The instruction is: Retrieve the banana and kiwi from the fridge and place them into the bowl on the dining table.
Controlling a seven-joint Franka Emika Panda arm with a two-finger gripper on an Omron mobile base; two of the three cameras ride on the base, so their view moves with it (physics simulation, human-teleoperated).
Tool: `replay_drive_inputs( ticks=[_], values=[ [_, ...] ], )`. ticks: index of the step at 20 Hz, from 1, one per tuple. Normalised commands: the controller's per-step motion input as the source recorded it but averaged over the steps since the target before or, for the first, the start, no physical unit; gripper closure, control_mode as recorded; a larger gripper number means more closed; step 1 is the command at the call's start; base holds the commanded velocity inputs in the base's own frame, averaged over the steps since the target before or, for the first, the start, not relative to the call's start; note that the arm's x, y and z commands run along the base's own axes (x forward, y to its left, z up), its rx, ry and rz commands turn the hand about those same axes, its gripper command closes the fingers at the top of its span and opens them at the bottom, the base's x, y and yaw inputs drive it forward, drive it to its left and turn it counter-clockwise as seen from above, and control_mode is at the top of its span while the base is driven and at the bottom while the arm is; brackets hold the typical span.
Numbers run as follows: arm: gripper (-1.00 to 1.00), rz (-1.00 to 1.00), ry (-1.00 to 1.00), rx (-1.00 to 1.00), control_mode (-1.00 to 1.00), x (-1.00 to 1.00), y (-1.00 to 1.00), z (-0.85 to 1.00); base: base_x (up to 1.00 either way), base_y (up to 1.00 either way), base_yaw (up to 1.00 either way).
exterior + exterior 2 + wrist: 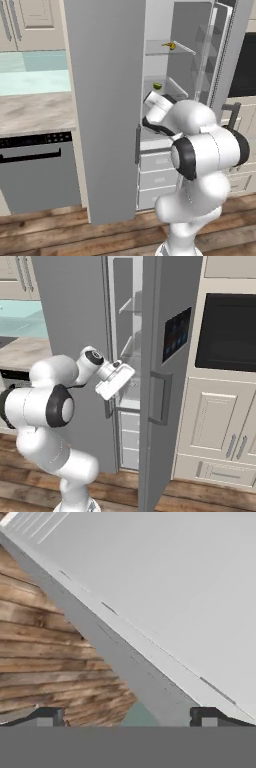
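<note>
The fridge [105, 100] stands with only the right door swung open. On an upper glass shelf inside lies the banana [169, 46], small and yellow. The kiwi [157, 86] sits one shelf lower, just above my hand. My gripper [127, 718] is at the fridge opening [127, 331], above the white drawers [156, 175] and below both fruits. It is open, its fingertips [47, 716] set wide apart with nothing between them. It looks down along a grey fridge door panel [175, 587] at the wooden floor [45, 652]. The bowl and the dining table are out of view.
The closed left door [105, 100] stands close on my left, and the right door with its black dispenser panel [175, 333] close on my right. A dishwasher [40, 170] and a marble counter [30, 112] lie left of the fridge, a wall oven [230, 331] and cream cabinets [215, 421] right.
</note>
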Motion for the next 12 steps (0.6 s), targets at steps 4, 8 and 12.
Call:
replay_drive_inputs(
  ticks=[4,8,12],
  values=[
    [-1.0,0.0,0.21,0.0,-1.0,0.92,-1.0,-0.39,0.0,0.0,0.0],
    [-1.0,0.0,0.16,0.0,-1.0,0.61,-1.0,-0.46,0.0,0.0,0.0],
    [-1.0,-0.06,0.17,0.0,-1.0,-0.52,-1.0,-0.47,0.0,0.0,0.0]
  ],
)
